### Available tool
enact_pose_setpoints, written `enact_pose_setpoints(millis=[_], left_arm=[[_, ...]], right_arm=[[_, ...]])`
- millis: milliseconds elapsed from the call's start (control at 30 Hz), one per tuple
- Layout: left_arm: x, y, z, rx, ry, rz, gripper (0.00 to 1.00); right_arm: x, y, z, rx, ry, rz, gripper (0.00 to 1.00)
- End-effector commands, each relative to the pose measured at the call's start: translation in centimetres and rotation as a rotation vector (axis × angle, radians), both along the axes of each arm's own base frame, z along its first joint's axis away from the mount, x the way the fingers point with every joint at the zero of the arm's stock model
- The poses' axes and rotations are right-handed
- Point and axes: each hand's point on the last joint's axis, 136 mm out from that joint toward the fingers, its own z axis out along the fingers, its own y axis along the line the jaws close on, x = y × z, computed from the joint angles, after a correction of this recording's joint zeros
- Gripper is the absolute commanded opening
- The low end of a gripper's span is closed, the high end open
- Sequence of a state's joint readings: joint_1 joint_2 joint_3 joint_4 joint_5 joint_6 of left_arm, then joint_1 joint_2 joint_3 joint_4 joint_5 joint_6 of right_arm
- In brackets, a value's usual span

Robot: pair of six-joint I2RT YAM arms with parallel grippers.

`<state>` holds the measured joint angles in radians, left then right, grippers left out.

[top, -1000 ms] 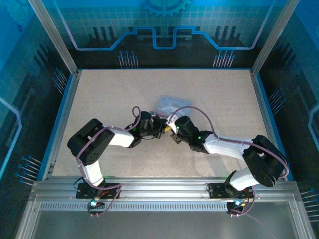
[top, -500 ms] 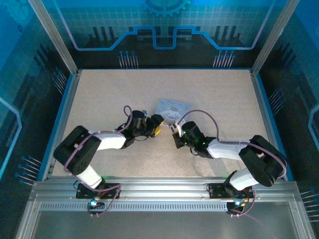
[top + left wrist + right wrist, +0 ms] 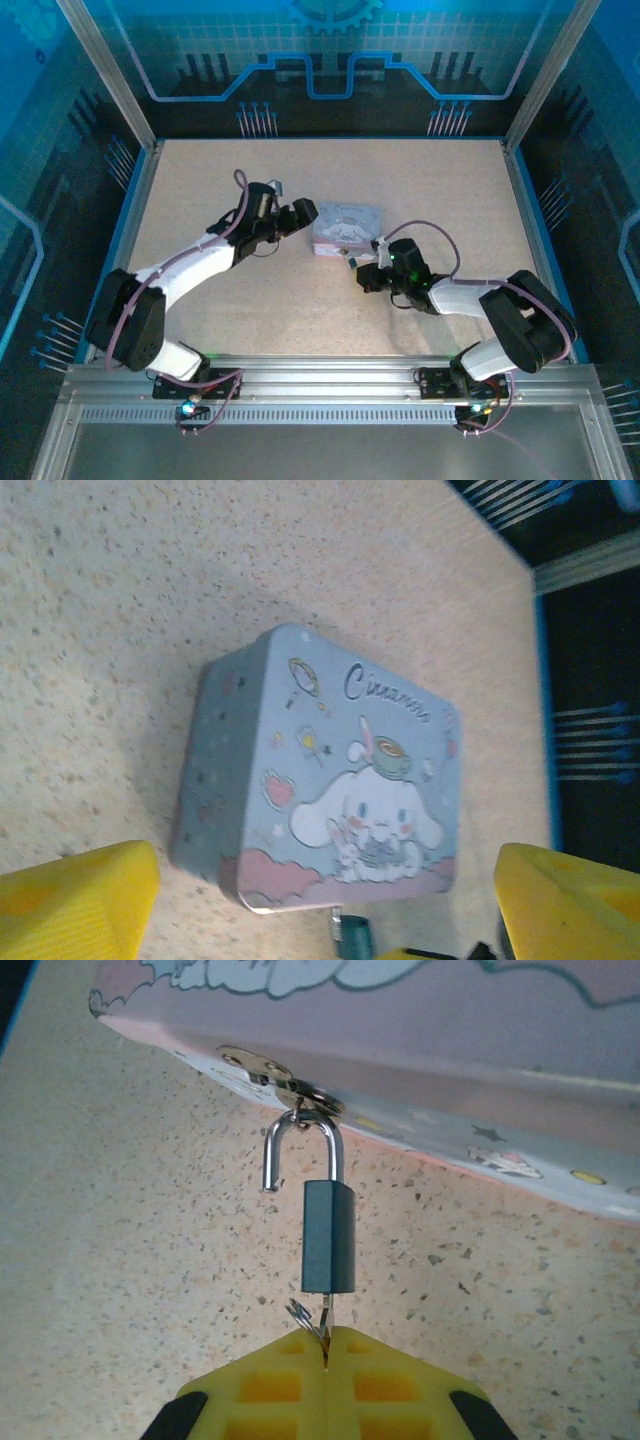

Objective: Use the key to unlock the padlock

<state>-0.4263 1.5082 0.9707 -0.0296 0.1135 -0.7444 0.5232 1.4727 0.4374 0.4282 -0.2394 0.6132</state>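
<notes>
Speckled beige tabletop (image 3: 200, 190), blue-edged. Translucent blue wall panels (image 3: 330, 50) with circuit print far, left, right. Aluminium corner posts (image 3: 105, 70). Ribbed metal rail (image 3: 330, 385) along near edge. Cool blue light.

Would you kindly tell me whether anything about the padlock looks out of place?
The padlock has its shackle open: one leg is out of the bluish body, the other hooked through the hasp of the tin. The key sits in its underside, pinched by the right gripper.
</notes>
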Motion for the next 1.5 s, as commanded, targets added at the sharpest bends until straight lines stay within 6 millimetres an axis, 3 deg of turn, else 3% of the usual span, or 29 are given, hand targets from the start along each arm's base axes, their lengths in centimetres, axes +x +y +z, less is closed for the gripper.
enact_pose_setpoints(millis=[0, 167, 433, 667, 833, 933, 1067, 1467], left_arm=[[0.2, -0.9, -1.4, 0.157, 0.027, -0.179, 0.89], [2.1, -2.7, -2.9, 0.233, 0.061, -0.313, 0.90], [4.2, -3.6, -6.0, 0.311, 0.114, -0.388, 0.91], [4.1, -2.7, -8.7, 0.370, 0.165, -0.378, 0.89], [3.4, -2.0, -9.9, 0.389, 0.187, -0.367, 0.87], [3.0, -1.7, -10.3, 0.387, 0.197, -0.360, 0.87], [2.3, -1.4, -10.7, 0.391, 0.208, -0.350, 0.87], [-0.2, -0.1, -11.1, 0.384, 0.233, -0.319, 0.86]], right_arm=[[-1.0, 0.0, -1.1, 0.087, 0.127, -0.003, 0.00], [-1.0, -0.7, -1.8, 0.084, 0.162, -0.023, 0.00], [-0.9, -1.1, -2.3, 0.067, 0.174, -0.022, 0.06], [-0.7, -1.9, -1.3, 0.022, 0.118, -0.011, 0.26], [-0.1, -2.4, 0.8, 0.031, 0.038, -0.007, 0.36], [0.6, -2.4, 2.6, 0.065, -0.030, -0.012, 0.45], [1.9, -1.9, 4.2, 0.109, -0.071, 0.006, 0.47], [8.6, -2.3, 5.2, 0.093, -0.177, 0.031, 0.51]])
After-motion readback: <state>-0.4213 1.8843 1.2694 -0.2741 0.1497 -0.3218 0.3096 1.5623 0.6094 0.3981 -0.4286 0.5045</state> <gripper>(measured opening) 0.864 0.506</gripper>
